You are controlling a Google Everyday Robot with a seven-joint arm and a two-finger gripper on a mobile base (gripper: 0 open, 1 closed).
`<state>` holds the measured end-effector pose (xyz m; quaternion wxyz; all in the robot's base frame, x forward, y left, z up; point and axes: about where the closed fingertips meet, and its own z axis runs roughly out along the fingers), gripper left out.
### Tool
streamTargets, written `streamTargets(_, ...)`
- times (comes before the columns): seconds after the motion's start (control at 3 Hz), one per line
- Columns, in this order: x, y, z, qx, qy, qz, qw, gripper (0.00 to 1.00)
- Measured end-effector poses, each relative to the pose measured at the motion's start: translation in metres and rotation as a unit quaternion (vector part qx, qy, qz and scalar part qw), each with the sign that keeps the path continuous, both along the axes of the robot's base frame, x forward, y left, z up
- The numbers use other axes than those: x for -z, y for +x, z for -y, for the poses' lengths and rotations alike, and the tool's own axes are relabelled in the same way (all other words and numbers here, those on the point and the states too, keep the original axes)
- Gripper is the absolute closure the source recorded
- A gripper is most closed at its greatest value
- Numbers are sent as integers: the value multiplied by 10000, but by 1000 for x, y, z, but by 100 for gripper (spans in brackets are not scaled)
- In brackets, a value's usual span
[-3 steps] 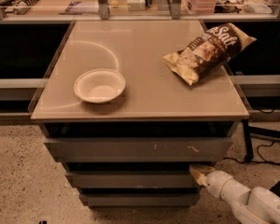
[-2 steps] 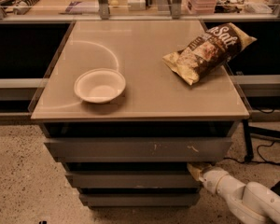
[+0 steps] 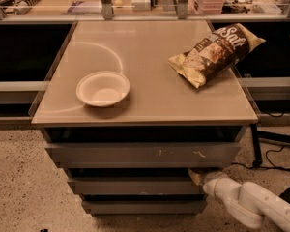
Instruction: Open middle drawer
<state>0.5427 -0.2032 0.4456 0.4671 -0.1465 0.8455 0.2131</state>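
The middle drawer (image 3: 130, 186) is a plain grey front, the second of three under the tan table top (image 3: 150, 71). It stands slightly proud of the bottom front and looks closed. My gripper (image 3: 197, 176) on the white arm (image 3: 253, 207) comes in from the lower right. Its tip is at the dark gap above the right end of the middle drawer's front, just under the top drawer (image 3: 142, 154).
A white bowl (image 3: 103, 88) sits on the left of the table top. A brown chip bag (image 3: 215, 52) lies at the right. The narrow bottom drawer (image 3: 142, 206) is below. Black cables (image 3: 275, 153) lie on the speckled floor at the right.
The gripper has edged slightly left, to the right end of the gap above the middle drawer. The drawers have not visibly moved.
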Motion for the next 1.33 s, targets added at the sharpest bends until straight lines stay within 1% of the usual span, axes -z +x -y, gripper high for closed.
streamTargets(0.33,5,0,-9,-82,-295,-41,9995,100)
streamTargets(0.67,13,-11,-32,-455,-917,-24,9947,100)
streamTargets(1.0,7,-11,-32,-455,-917,-26,9947,100)
streamTargets(1.33,12,-21,-30,-522,-1233,-224,9907,100)
